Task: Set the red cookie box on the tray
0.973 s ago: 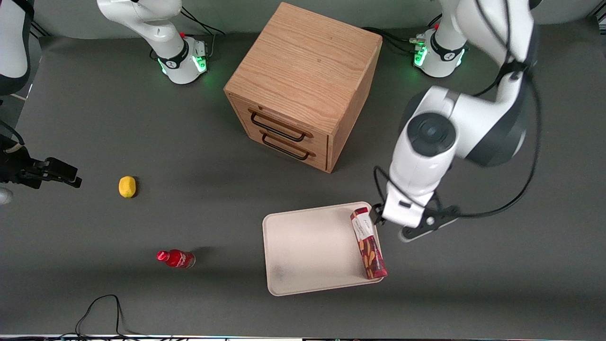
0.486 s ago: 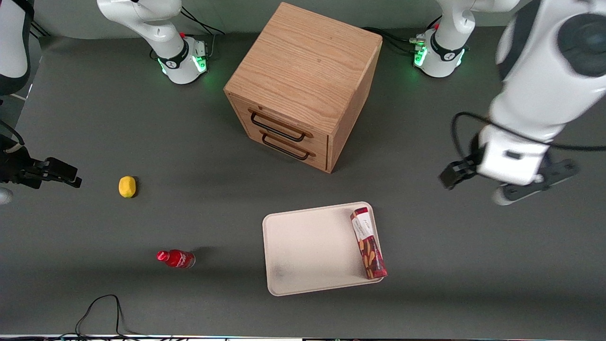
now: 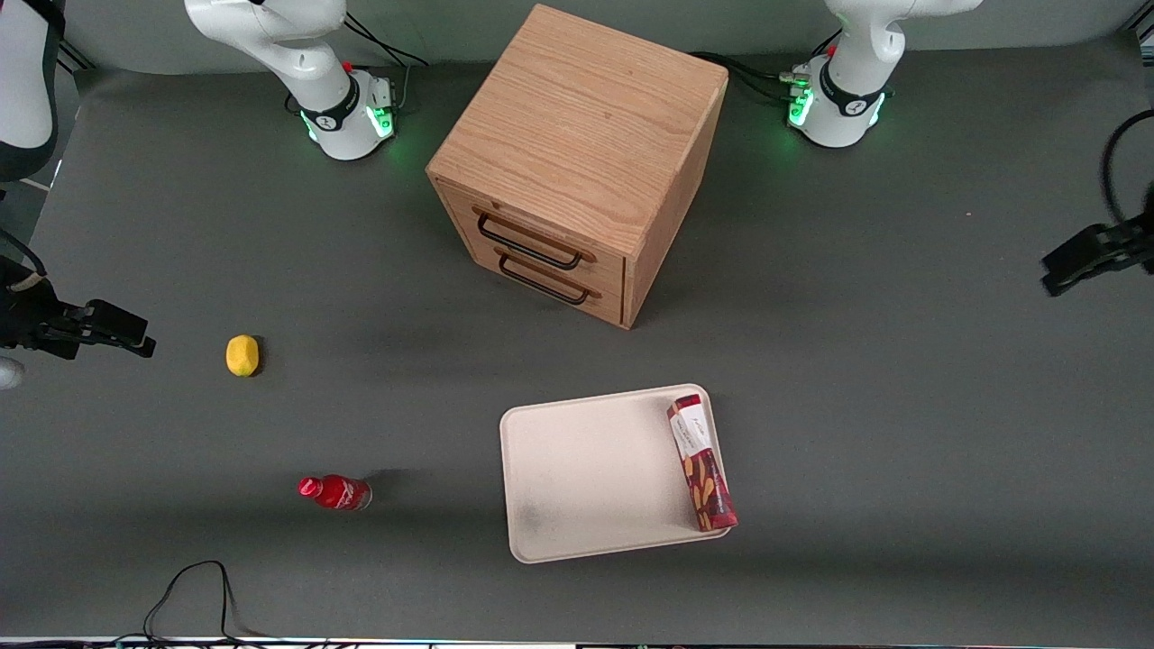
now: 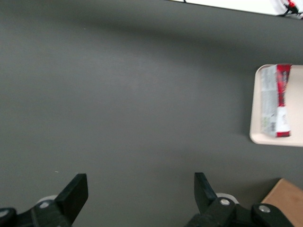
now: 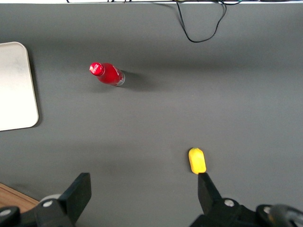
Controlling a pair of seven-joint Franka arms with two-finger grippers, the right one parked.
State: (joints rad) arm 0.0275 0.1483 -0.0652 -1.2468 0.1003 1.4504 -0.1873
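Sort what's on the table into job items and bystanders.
Job items: red cookie box, lying on the tray along its edge toward the working arm; end effector, open, empty, well clear of the tray.

Bystanders: wooden drawer cabinet, lemon, red bottle.

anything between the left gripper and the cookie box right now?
Nothing. The gripper, fingers open, hangs over bare table toward the working arm's end; only dark tabletop separates it from the cookie box on the tray. Front and left wrist views agree.
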